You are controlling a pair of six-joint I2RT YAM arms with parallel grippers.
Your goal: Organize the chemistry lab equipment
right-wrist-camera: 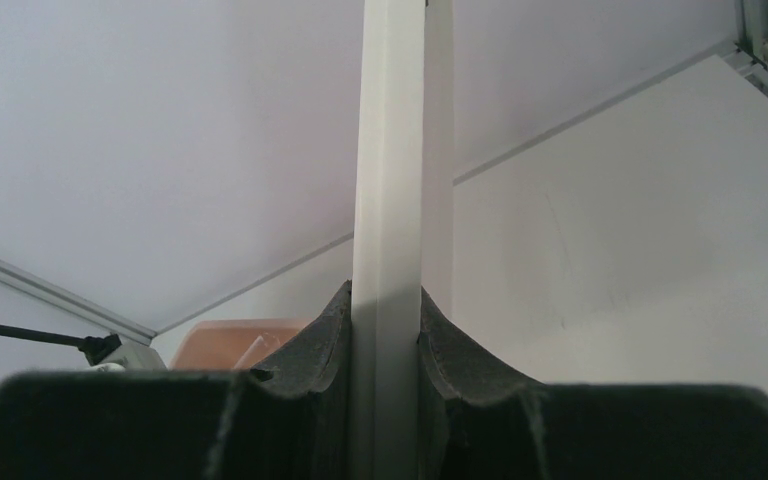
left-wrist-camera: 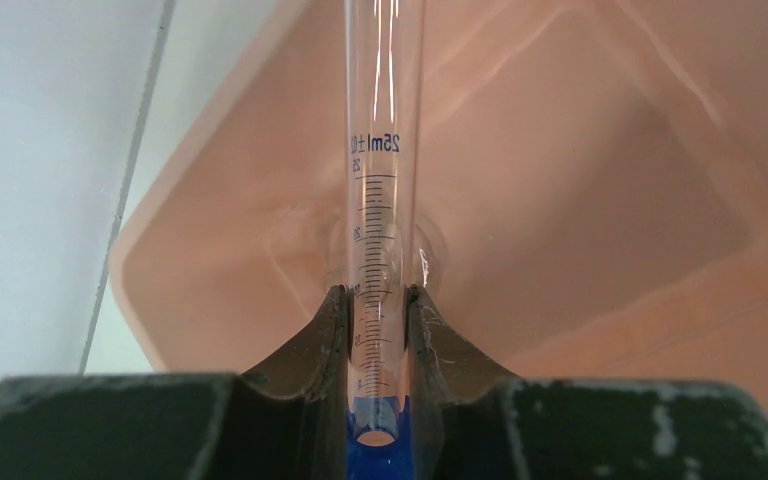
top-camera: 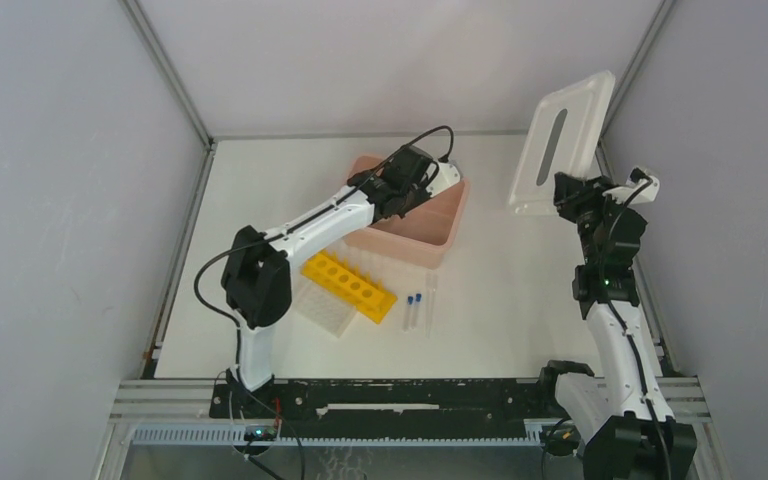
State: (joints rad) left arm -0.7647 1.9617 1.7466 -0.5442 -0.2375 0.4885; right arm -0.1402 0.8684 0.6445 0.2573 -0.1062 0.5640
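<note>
A: State of the left pincer (left-wrist-camera: pixel 375 305)?

B: Clenched on the cylinder (left-wrist-camera: pixel 380 150). Both fingers are pressed against the glass, close to its blue end.

A: Where is the cylinder located?

B: Over the open box (left-wrist-camera: pixel 580 200), pointed into the cavity. Contact with the box floor cannot be told. A grip low on the shaft is judged to be used so the long clear end can be fed in first.

A: Right pincer (right-wrist-camera: pixel 387 300)?

B: Clamped on one edge of the lid (top-camera: pixel 560 140). The lid is held upright in the air at the right side, well apart from the box. It is judged to be held off so that the opening is left free for loading.

A: Other equipment?

B: The rack (top-camera: pixel 348 285) is laid flat on the worktop (top-camera: pixel 520 300), just in front of the box. The plate (top-camera: pixel 322 312) is seen at its left. Whether the rack overlaps it or only touches it cannot be told. The vials (top-camera: pixel 412 310) are laid side by side just right of the rack, caps toward the box.

A: Progress?

B: Judged early. Only the cylinder and the lid are being handled, and the rack, plate and vials are not yet stowed.
</note>
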